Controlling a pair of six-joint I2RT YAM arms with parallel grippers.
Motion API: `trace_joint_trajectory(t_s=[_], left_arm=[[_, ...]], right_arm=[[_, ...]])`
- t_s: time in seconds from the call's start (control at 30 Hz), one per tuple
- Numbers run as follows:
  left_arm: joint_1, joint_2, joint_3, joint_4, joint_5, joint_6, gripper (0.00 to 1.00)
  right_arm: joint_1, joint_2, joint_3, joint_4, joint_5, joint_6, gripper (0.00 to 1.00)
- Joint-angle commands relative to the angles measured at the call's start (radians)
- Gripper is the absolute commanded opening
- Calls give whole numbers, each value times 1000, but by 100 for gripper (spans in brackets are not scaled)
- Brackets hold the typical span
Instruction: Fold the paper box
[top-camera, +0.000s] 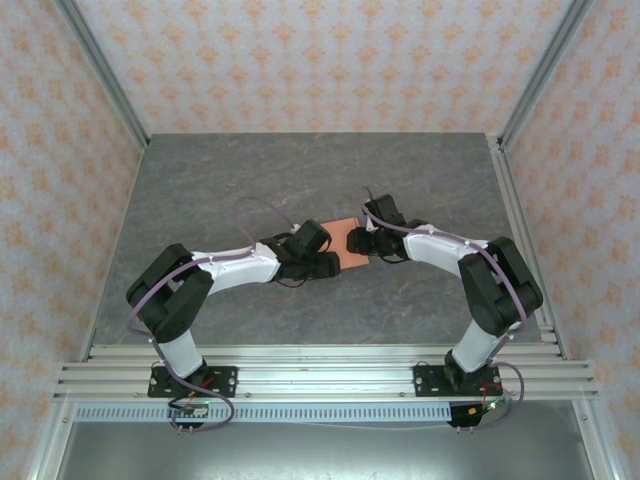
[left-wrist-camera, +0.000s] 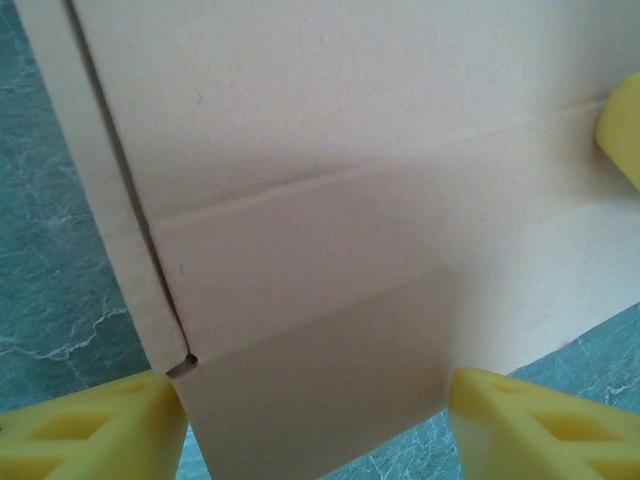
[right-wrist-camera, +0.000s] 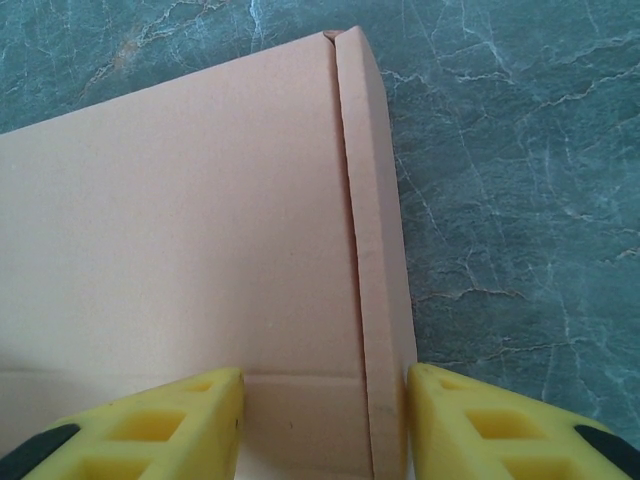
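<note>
The paper box lies on the tabletop between the left end effector and right end effector, each straddling an opposite edge; whether either is clamped on it cannot be told.

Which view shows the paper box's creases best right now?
Left wrist: the paper box lies close, two creases and a slit plain. Right wrist shows one long crease beside a narrow flap. From the top it is a small, partly covered orange patch.
</note>
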Motion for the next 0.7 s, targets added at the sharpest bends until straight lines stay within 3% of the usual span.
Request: trace_joint_trajectory(t_s=[0.0, 0.1, 0.33, 0.67], left_arm=[[-8, -3, 36, 71, 2, 0, 67], [-8, 6, 36, 69, 0, -1, 58], [-8, 1, 32, 61, -10, 6, 58], [-8, -21, 42, -81, -120, 44, 67]], right_arm=[[20, 37, 6, -30, -10, -5, 45], [21, 37, 6, -30, -8, -7, 44], [23, 43, 5, -30, -5, -5, 44], [23, 37, 8, -35, 8, -7, 45]])
